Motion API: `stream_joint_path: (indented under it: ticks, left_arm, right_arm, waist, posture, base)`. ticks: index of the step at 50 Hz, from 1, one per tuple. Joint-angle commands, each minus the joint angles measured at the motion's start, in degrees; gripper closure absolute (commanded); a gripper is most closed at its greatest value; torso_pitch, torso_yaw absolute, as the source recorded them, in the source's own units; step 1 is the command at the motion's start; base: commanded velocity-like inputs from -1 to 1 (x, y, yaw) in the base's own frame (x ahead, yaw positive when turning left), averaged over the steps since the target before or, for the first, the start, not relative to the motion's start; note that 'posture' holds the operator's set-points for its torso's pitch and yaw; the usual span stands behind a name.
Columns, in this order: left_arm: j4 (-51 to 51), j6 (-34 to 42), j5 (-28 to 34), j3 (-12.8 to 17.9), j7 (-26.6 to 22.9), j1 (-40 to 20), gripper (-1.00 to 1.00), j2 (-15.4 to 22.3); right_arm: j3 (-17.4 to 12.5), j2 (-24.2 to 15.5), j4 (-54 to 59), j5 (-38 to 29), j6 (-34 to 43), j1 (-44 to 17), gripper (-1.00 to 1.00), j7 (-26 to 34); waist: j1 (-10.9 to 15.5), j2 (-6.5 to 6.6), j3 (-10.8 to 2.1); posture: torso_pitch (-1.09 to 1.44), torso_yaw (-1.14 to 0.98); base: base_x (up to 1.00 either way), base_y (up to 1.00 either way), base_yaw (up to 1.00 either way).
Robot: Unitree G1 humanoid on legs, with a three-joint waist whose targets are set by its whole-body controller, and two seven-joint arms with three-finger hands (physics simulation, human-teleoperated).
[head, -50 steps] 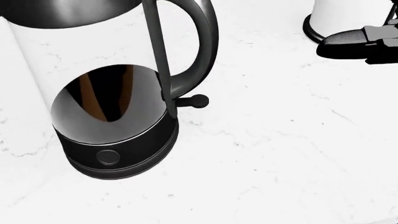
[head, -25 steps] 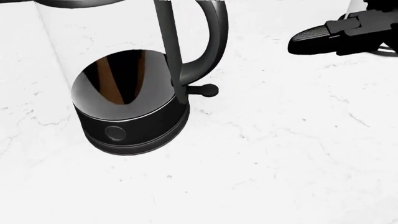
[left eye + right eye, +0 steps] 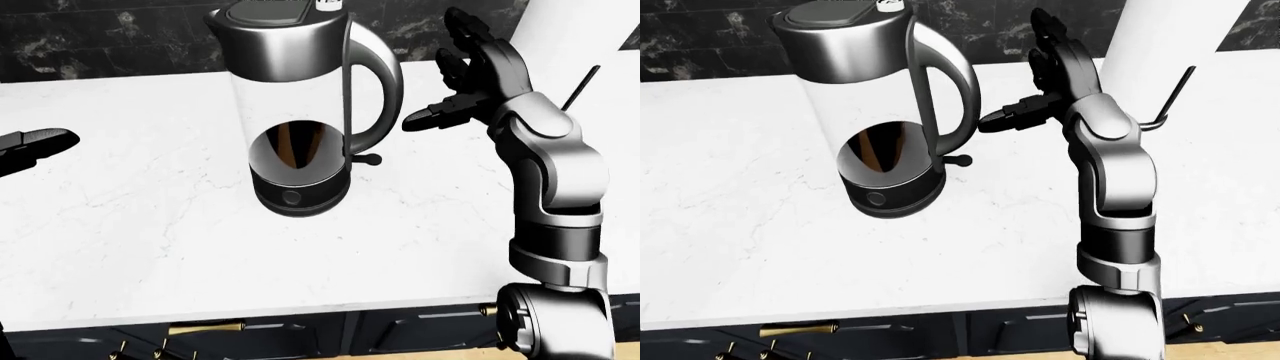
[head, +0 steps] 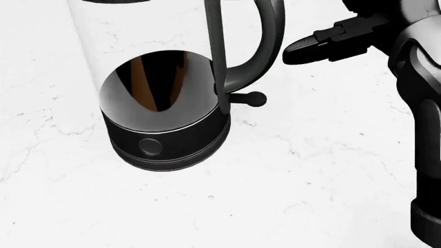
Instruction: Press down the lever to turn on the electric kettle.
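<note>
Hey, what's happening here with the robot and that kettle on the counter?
A humanoid robot is going for the electric kettle that stands on the white marble counter. Its right hand is raised with open fingers beside the kettle's handle, one finger pointing toward it, not touching anything. The small lever at the foot of the handle has not been pressed yet. The left hand just shows at the left edge of the left-eye view, far from the kettle.

I see the kettle (image 3: 300,112) standing on the bench (image 3: 150,247), its lever (image 4: 249,98) pointing right; my right hand (image 3: 465,82) hangs right of the handle (image 3: 385,82), apart.
</note>
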Motion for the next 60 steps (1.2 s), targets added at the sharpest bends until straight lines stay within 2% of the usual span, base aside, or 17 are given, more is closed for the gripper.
stream_joint_path:
  ticks: [1,10,20,37,60]
  left_arm:
    - [-1.78,-1.44,-0.22,1.03,-0.06,-1.31,-1.0,1.51]
    - [-1.47,-1.69,-0.11,0.82,-0.06,-1.37,-1.0,1.48]
    - [-1.2,-1.85,-0.19,0.93,-0.03,-1.51,-1.0,1.64]
    - [-0.93,-2.09,-0.15,1.08,-0.18,-1.25,-1.0,1.76]
    - [-0.68,-2.14,-0.25,1.11,-0.13,-1.4,-1.0,2.01]
  right_arm:
    - [-0.55,-0.56,-1.16,-1.36,-3.11,-2.34,-1.0,0.81]
    - [-0.04,0.55,4.73,-4.75,-7.62,-2.44,-1.0,3.06]
    - [-0.12,0.76,15.93,-6.58,-14.96,-4.26,-1.0,2.64]
    - [1.08,3.12,19.44,-7.15,-14.21,-4.87,-1.0,3.91]
    - [2.35,6.04,22.28,-7.28,-14.74,-6.44,-1.0,2.49]
  waist:
    - [-0.06,0.37,-1.64]
    - [-0.34,0.7,-1.78]
    - [-0.65,0.87,-1.72]
    - [-0.82,1.03,-1.47]
    - [-0.67,1.43,-1.67]
  posture:
    - [0.0,0.0]
    - [0.0,0.0]
    - [0.0,0.0]
    - [0.0,0.0]
    - [0.0,0.0]
  base:
    - [0.0,0.0,0.0]
    - [0.0,0.0,0.0]
    - [0.0,0.0,0.0]
    - [0.0,0.0,0.0]
    - [0.0,0.0,0.0]
